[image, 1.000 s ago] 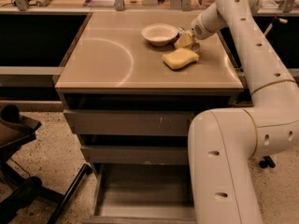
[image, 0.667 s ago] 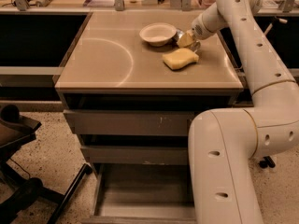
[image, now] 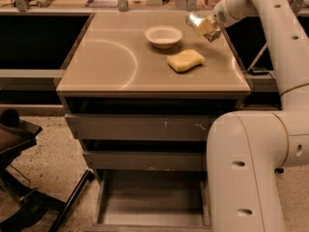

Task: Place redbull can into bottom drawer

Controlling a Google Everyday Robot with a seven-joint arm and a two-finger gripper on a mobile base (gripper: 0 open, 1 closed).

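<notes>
The redbull can (image: 195, 19), silvery, is tilted in the air above the right back part of the counter (image: 111, 62). My gripper (image: 206, 29) is shut on it, up and to the right of the yellow sponge (image: 186, 61) and to the right of the white bowl (image: 164, 35). The bottom drawer (image: 149, 197) stands pulled open at floor level below the counter, and its grey tray holds nothing. The two drawers above it are pulled out only slightly.
My arm's large white body (image: 246, 173) stands in front of the cabinet's right side, next to the open drawer. A black chair base (image: 29, 197) sits on the floor at the lower left. Clutter lines the back shelf.
The gripper has risen from beside the sponge and bowl and shifted slightly right, carrying the can up off the counter.
</notes>
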